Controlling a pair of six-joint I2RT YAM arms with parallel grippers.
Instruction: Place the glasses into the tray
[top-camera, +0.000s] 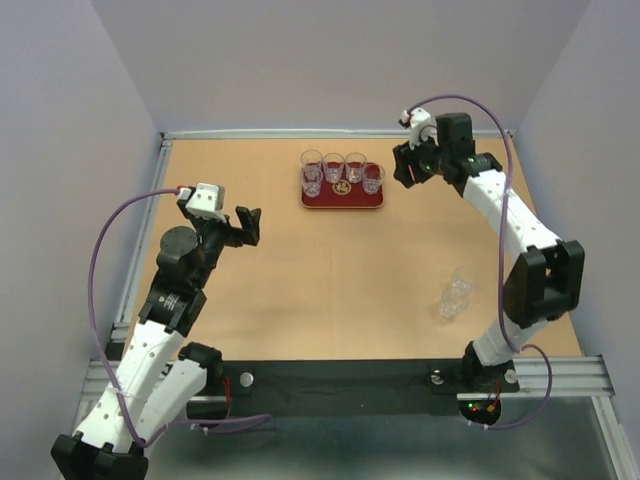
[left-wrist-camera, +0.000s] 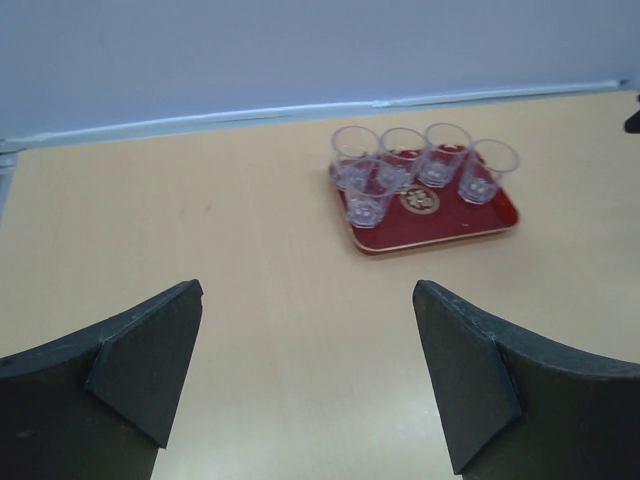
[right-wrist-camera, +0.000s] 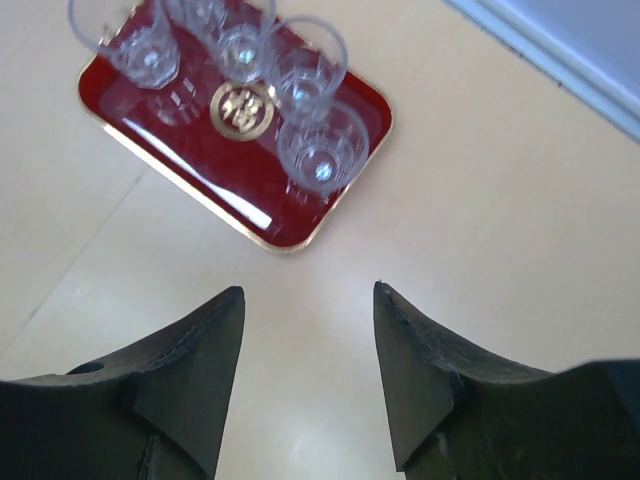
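The tray (top-camera: 345, 201) at the far edge of the desk (top-camera: 300, 290) holds five glasses (top-camera: 333, 166); more glasses stand close together at the front right. The left hand (left-wrist-camera: 308, 290) and right hand (right-wrist-camera: 308, 290) (both empty) are spread.

You're looking at a pale wooden table (top-camera: 330, 290), matt and tan. A grey metal rim (top-camera: 300, 133) runs along its far edge and down the left side. Plain lilac-grey walls (top-camera: 340, 60) close it in at the back and on both sides. At the near edge, a black plate (top-camera: 340, 385) lies across silver rails (top-camera: 570, 375). Small green and red lights (top-camera: 481, 407) glow just below on the right.
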